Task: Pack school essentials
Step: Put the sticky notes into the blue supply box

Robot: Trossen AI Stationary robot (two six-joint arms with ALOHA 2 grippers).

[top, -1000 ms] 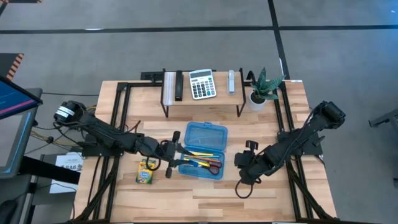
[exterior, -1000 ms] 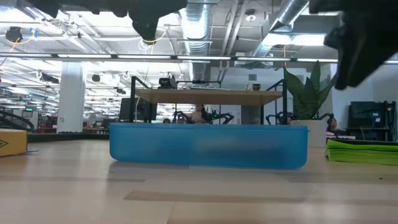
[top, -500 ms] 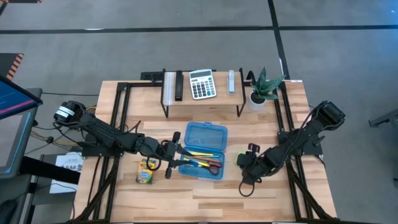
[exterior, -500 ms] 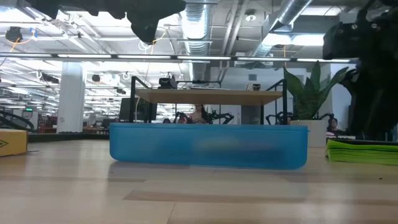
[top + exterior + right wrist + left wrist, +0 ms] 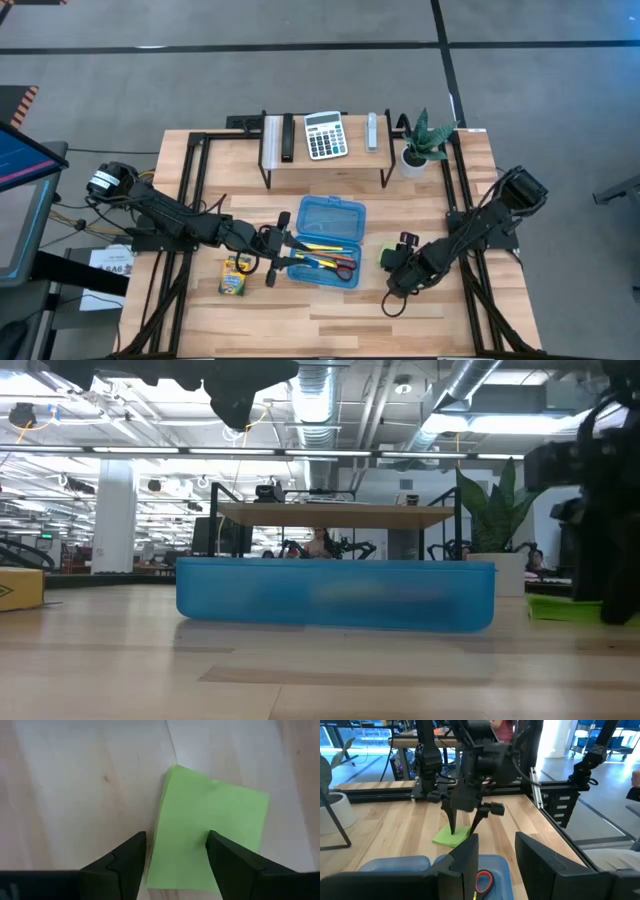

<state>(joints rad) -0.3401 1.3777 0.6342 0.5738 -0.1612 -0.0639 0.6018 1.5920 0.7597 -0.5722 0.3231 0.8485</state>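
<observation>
- Right gripper (image 5: 175, 851) points down, fingers spread over the green sticky-note pad (image 5: 210, 835) lying on the table (image 5: 330, 305).
- Left gripper (image 5: 283, 250) hovers at the blue box (image 5: 326, 240), fingers parted, pinching nothing.

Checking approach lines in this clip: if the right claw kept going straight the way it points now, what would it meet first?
The lime-green sticky-note pad. The right claw points down at it with open jaws, one fingertip over the pad and the other at its edge. Whether it already touches is unclear.

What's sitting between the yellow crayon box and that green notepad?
The open blue pencil case, holding pencils and red-handled scissors, lies between the crayon box and the sticky-note pad, as the high view shows.
</observation>
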